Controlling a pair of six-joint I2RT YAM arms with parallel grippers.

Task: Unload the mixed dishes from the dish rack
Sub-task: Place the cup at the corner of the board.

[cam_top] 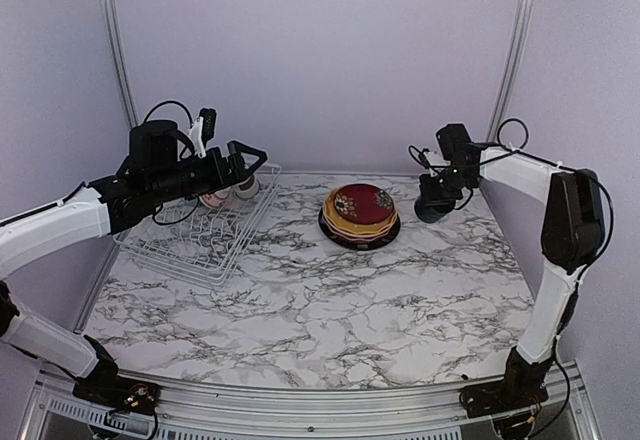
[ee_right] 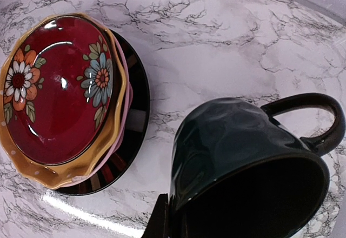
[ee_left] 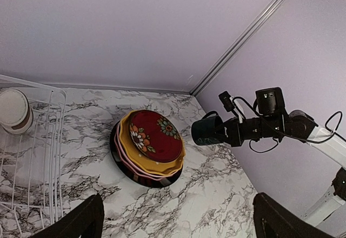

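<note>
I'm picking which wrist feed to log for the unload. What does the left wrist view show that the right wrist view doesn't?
Only the left wrist view: the white dish rack with a pale cup in it, and the right gripper whole, on its arm. Only the right wrist view: the handle and dark inside of the dark teal mug, close up. Both: that mug in the shut gripper, the plate stack topped by the red floral plate, the marble table.
</note>
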